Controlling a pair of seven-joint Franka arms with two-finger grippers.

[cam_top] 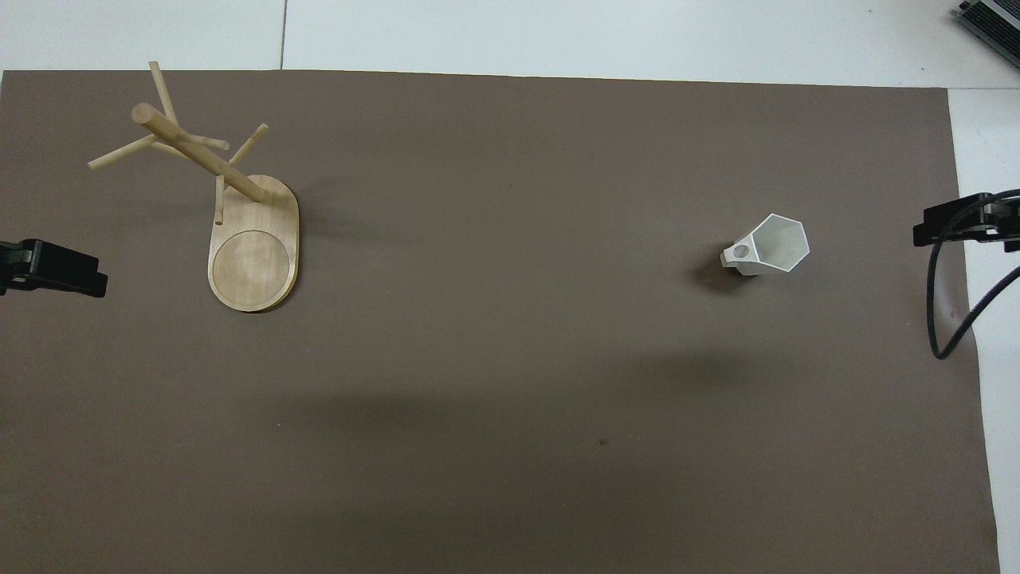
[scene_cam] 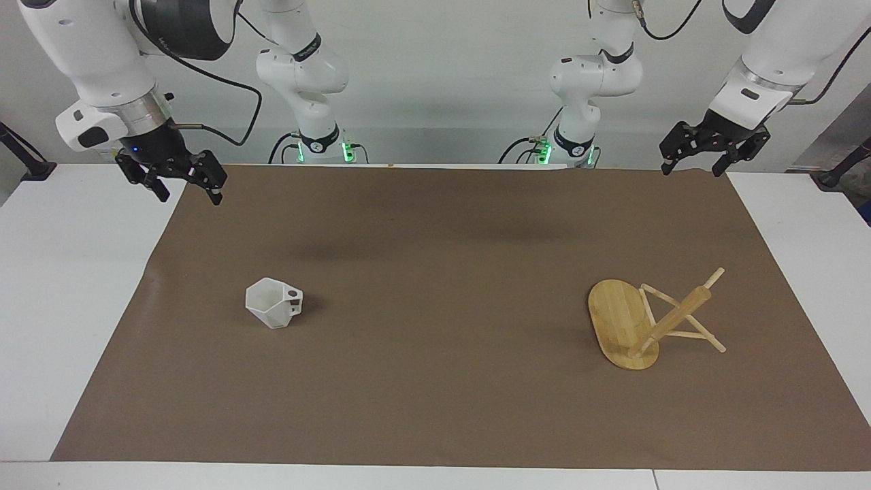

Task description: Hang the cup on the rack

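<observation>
Under both raised pincers, brown-covered surface (scene_cam: 435, 286): cup (scene_cam: 273, 303) below right pincer (scene_cam: 182, 185), rack (scene_cam: 636, 325) below left pincer (scene_cam: 697, 160); both spread, empty.

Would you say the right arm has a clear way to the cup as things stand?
Probably yes: the cup stands alone on the brown mat toward that arm's end, nothing around it, and the right gripper hangs open above the mat's corner.

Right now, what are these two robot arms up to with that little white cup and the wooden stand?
Nothing is being handled yet. The cup sits on the brown mat toward the right arm's end, the rack toward the left arm's end. The right gripper hangs open over the mat's edge, nearest the cup. The left gripper waits open over the mat's corner. The cup is not hung.
</observation>
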